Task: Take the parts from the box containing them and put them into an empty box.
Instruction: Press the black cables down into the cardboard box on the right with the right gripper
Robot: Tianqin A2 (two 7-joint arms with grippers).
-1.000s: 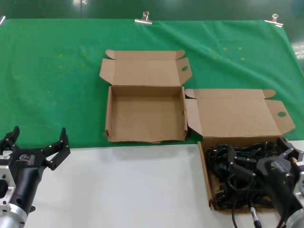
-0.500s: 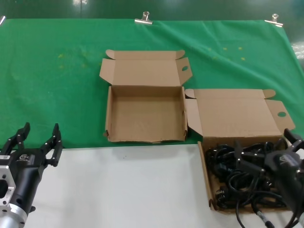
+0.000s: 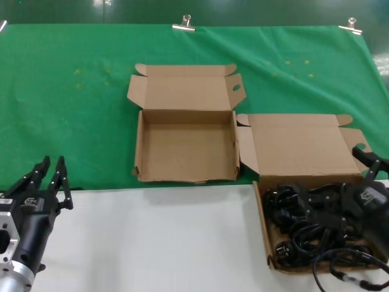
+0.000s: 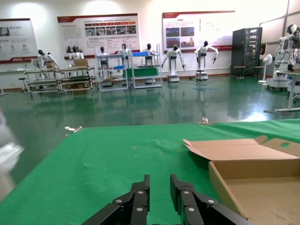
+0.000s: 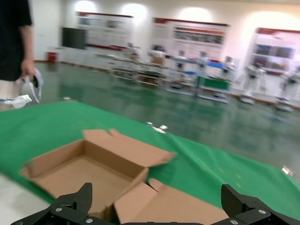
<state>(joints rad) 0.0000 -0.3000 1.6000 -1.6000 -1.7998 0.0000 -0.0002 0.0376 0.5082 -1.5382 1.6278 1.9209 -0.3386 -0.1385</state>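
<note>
The parts (image 3: 307, 228), a tangle of black power cords with chunky plugs, lie in the box containing them (image 3: 265, 228), right under and in front of my right gripper (image 3: 364, 176). That box sits on the white table (image 3: 164, 243) near its right end, and its lid (image 3: 301, 146) stands open beyond my right jaws, a round hole in the wing just beside my upper finger. My right gripper hovers over the far right corner of the cord pile with its jaws spread wide; in the right wrist view the two fingertips (image 5: 72, 204) stand far apart and nothing is between them. I cannot tell whether any finger touches a cord.

The empty box (image 3: 185, 149) lies well off to the left of my right jaws, on the green cloth (image 3: 73, 97), its near right corner just beside the lid of the cord box. Its lid is folded back, with a holed wing on its right side, and its front wall edge is ragged.

My left gripper (image 3: 47, 182) hangs far from both boxes, at the near left where the cloth meets the table. Its jaws are drawn almost together, a narrow slit showing between the fingers (image 4: 140, 199), and they grasp nothing. Three metal clips (image 3: 184, 24) hold the cloth's far edge.
</note>
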